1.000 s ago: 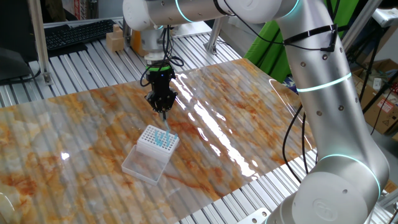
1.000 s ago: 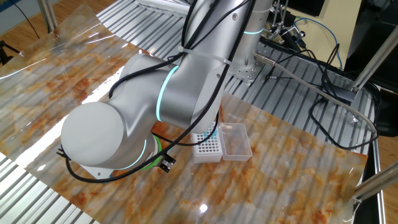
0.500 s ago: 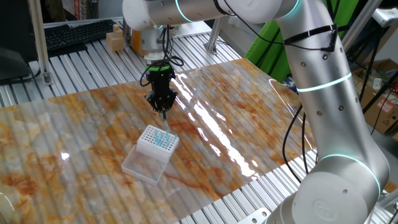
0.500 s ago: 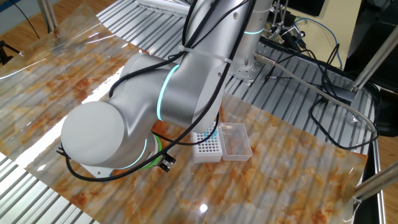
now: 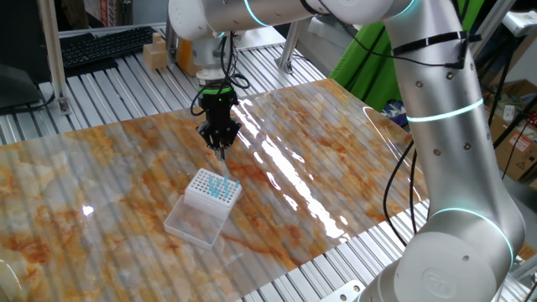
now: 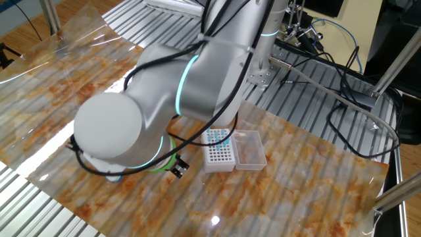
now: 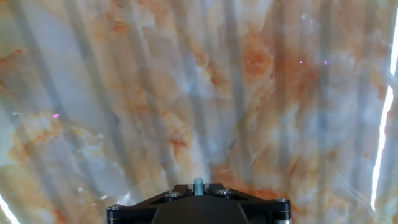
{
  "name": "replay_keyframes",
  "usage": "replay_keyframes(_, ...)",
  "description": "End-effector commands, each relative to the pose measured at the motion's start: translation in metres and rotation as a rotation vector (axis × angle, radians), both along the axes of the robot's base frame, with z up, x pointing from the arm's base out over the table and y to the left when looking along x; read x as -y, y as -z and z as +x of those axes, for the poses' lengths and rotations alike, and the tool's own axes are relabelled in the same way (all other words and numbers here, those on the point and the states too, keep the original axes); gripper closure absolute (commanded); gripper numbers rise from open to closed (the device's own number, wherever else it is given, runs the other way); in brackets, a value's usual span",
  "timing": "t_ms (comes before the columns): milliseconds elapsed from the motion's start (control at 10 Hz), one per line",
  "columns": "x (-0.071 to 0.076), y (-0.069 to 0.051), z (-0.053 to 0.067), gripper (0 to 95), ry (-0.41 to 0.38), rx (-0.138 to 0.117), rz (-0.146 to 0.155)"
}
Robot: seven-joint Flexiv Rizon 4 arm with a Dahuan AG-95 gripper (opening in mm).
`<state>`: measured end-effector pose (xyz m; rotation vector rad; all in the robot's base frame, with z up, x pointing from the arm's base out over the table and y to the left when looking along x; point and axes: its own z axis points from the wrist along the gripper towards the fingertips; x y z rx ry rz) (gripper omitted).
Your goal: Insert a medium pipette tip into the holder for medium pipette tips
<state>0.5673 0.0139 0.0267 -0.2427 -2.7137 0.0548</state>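
Pale-blue tip (image 5: pixel 222 154) hanging pinched in the black hand (image 5: pixel 220 143), just above the white rack (image 5: pixel 212 188) on the marbled worktop (image 5: pixel 126 168). Sitting in plain view beside the arm, rack (image 6: pixel 220 153) and clear tray (image 6: pixel 248 148). Poking up between the pressed-together fingers, tip (image 7: pixel 198 185).

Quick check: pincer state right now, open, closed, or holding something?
Pincer: closed on the medium pipette tip, held above the table, short of the holder.
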Motion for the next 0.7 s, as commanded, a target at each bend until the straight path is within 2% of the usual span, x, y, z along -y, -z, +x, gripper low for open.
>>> replay_keyframes(100,-0.004,-0.009,0.000,95.0,0.026,0.012,-0.010)
replay_keyframes(400,-0.010,-0.027,-0.001,95.0,0.080,0.044,-0.012)
replay_keyframes(700,-0.013,-0.041,-0.004,95.0,0.127,0.109,-0.027)
